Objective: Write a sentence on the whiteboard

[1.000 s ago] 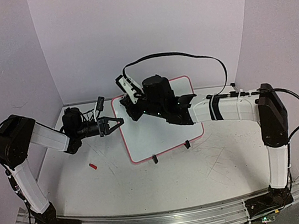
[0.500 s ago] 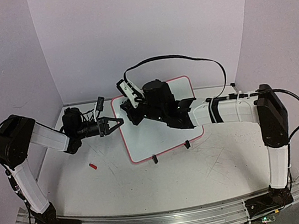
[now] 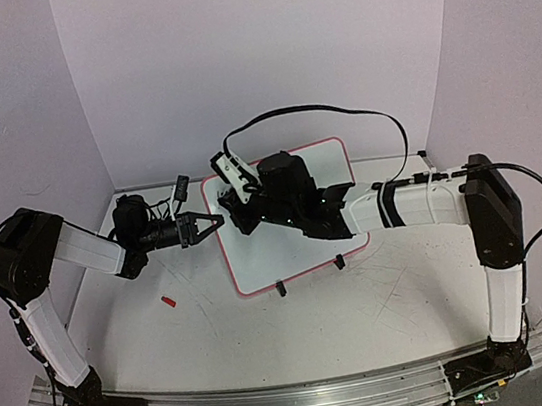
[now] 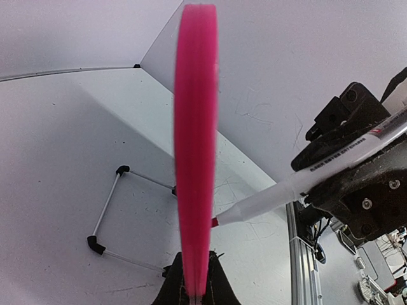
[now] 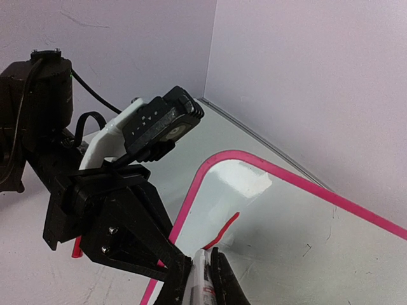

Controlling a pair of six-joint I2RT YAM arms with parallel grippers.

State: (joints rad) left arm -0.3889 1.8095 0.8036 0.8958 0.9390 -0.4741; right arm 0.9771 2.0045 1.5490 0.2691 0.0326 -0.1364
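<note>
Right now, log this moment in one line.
left fingers shut on board rim | right fingers shut on marker | tip at board

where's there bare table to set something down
Bare: the near table between the clip feet of the whiteboard and the arm bases, right of the small red piece. Crowded: the whiteboard's left rim, where the left fingers clamp it and the right fingers hold the marker.

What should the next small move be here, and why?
Probably drag the marker in the right hand a little way across the whiteboard: its red tip sits at the board, only one short red stroke shows, and the left hand clamps the rim.
</note>
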